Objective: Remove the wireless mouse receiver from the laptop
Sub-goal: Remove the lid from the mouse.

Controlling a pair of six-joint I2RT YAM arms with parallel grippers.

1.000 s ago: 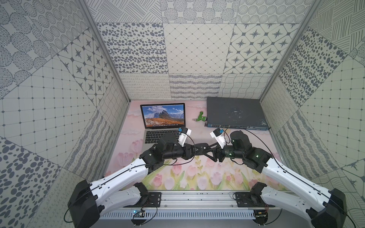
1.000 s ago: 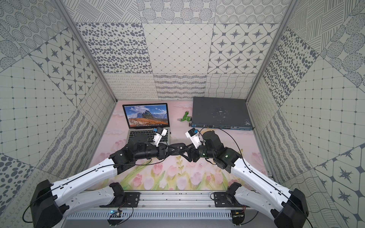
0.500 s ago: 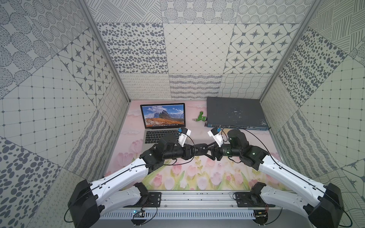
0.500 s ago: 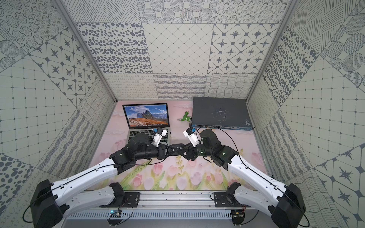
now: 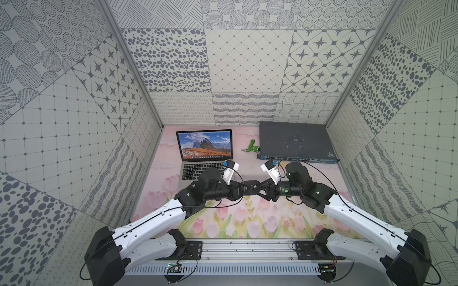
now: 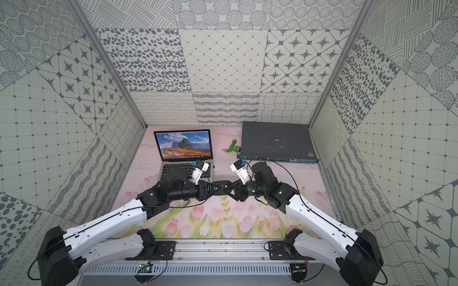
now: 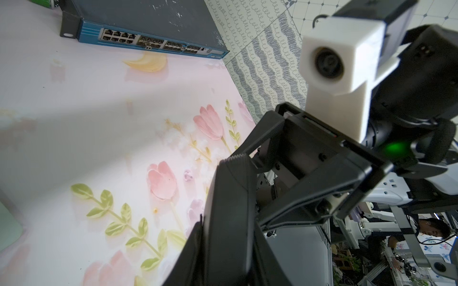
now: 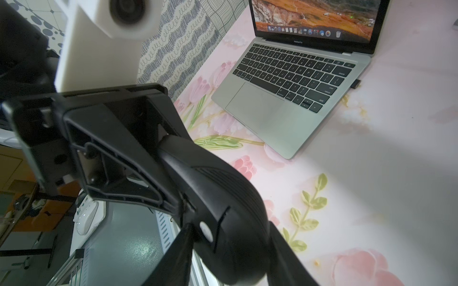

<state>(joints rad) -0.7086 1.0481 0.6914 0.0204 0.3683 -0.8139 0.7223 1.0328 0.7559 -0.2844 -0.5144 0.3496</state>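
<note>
L gripper (image 5: 244, 190) clamped on mouse (image 5: 251, 185), mid-frame. R gripper (image 5: 261, 189) straddles it; I can't tell if it's gripping. Receiver (image 8: 356, 84) sits plugged into the right edge of laptop (image 5: 204, 148), left of centre in both top views.

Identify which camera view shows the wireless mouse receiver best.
The right wrist view: the receiver juts clearly from the laptop edge. In both top views it is too small to tell; the left wrist view misses the laptop entirely.
</note>
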